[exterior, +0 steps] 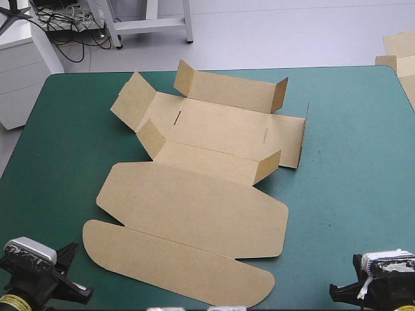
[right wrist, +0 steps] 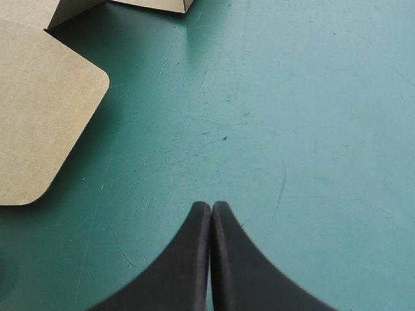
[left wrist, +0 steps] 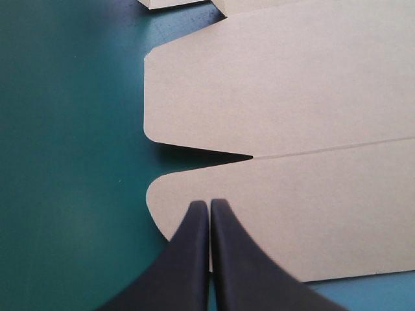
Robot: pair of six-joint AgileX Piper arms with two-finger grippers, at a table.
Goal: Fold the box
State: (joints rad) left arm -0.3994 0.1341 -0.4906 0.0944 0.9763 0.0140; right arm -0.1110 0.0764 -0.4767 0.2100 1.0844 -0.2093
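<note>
The box [exterior: 194,188] is lying mostly unfolded, only its far walls partly standing, while the left gripper [left wrist: 209,202] and right gripper [right wrist: 211,204] are hovering nearside, pressed together, empty.

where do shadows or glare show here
high view: soft shadows by the raised flaps of the box; left wrist view: dark wedge in its slit ahead of the left gripper; right wrist view: faint sheen on the teal-green cover.
</note>
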